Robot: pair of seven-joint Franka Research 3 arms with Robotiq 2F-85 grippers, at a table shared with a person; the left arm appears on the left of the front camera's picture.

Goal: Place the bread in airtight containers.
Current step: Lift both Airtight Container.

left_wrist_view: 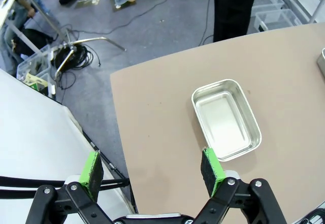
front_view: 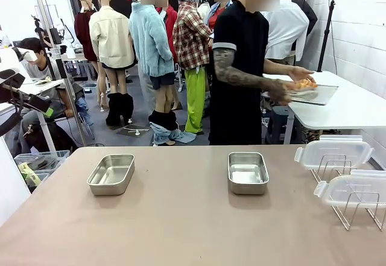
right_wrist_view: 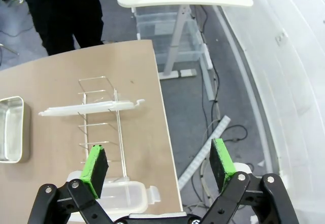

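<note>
Croissants (front_view: 303, 84) lie on a flat metal tray (front_view: 319, 95) held by the person in front of the white table (front_view: 350, 106) at far right, beyond the tan table (front_view: 181, 218), with the person's other hand at them (pinching or merely touching, I cannot tell). Two steel pans stand open-topped on the tan table, well apart, the left pan (front_view: 111, 174) toward the left side and the right pan (front_view: 248, 172) near the middle, while two clear lids (front_view: 333, 152) rest on wire racks (front_view: 356, 209) at the right edge. Left gripper (left_wrist_view: 151, 169) hangs over the tan table's left edge with its fingers spread wide and nothing between them, and the right gripper (right_wrist_view: 158, 161) is likewise spread and empty above the racks.
</note>
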